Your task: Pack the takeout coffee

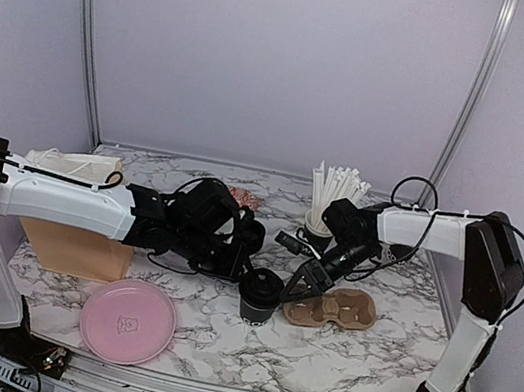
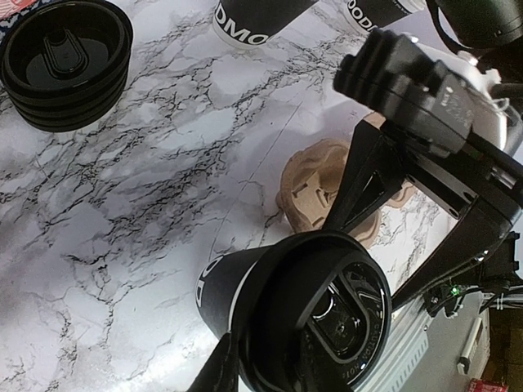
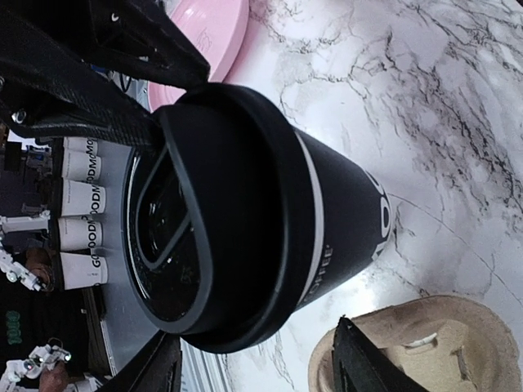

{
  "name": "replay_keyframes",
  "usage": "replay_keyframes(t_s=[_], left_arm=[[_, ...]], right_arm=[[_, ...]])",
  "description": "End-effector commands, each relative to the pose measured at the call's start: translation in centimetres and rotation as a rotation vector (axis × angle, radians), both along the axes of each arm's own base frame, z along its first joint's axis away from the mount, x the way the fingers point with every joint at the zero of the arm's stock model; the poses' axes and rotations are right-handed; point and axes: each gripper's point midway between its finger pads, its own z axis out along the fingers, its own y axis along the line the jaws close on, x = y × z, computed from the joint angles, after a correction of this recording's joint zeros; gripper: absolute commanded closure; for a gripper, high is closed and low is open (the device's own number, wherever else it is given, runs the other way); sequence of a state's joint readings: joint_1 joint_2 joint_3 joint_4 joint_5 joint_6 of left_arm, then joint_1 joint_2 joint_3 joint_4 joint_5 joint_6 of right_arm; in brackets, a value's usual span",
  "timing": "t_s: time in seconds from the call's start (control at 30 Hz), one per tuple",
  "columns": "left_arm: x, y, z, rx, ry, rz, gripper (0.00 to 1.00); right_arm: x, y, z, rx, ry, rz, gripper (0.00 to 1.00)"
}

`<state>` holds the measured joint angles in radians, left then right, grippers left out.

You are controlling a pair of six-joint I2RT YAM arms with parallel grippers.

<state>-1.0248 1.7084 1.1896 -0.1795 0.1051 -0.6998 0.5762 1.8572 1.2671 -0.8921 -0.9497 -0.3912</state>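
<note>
A marbled surface point(image 1: 214, 355) seen from above, with two robot arms reaching in from either side and meeting near the middle. A black cup point(image 1: 258, 302) stands upright on the surface, just left of a brown pulp carrier point(image 1: 334, 308) and not in it. A round black lid point(image 2: 327, 322) sits on the cup's top, with a thin cream band of the cup showing beneath it. The left gripper point(image 3: 167, 102) has its jaws drawn close together at the lid's rim; whether they truly clamp it cannot be told. The right gripper point(image 3: 257, 347) has its jaws spread wide, tips on either side of the lid's near edge; contact cannot be told. A pink plate point(image 1: 128, 320) lies at the front left, a tan bag point(image 1: 70, 246) behind it. Another black cup full of white straws point(image 1: 337, 184) stands at the back. The left wrist view also shows a stack of lids point(image 2: 65, 61) and two more cups point(image 2: 253, 16) farther off.
</note>
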Motion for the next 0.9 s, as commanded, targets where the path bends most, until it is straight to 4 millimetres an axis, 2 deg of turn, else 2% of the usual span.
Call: replay_keyframes(t_s=[0.0,0.17,0.33,0.4,0.47,0.57,0.67,0.77,0.87], left_arm=[[-1.9,2.7,-5.4,0.163,0.104,0.006,0.76],[-2.6,4.0,-7.1,0.201,0.138,0.031,0.80],[-3.4,5.2,-9.4,0.264,0.184,0.035,0.82],[-3.4,4.9,-9.2,0.257,0.184,0.026,0.82],[-2.7,4.1,-7.7,0.231,0.142,0.014,0.82],[-1.5,3.1,-4.6,0.188,0.058,0.007,0.81],[-0.6,1.9,-1.3,0.133,-0.012,-0.009,0.75],[0.1,1.0,2.0,0.080,-0.076,-0.024,0.66],[0.8,0.6,5.3,0.035,-0.150,-0.031,0.59]], right_arm=[[1.8,-0.2,-2.9,-0.123,-0.042,-0.048,0.42],[3.4,-2.0,-6.4,-0.297,-0.108,-0.094,0.46],[4.7,-3.0,-7.0,-0.365,-0.194,-0.121,0.48],[4.8,-2.9,-6.5,-0.354,-0.211,-0.116,0.48],[4.3,-2.0,-4.7,-0.273,-0.207,-0.093,0.48],[3.4,-0.4,-0.6,-0.118,-0.208,-0.056,0.47],[3.1,0.2,2.5,-0.033,-0.247,-0.026,0.44],[3.3,0.1,4.8,-0.008,-0.314,-0.026,0.39],[3.7,-0.3,6.2,-0.008,-0.391,-0.024,0.36]])
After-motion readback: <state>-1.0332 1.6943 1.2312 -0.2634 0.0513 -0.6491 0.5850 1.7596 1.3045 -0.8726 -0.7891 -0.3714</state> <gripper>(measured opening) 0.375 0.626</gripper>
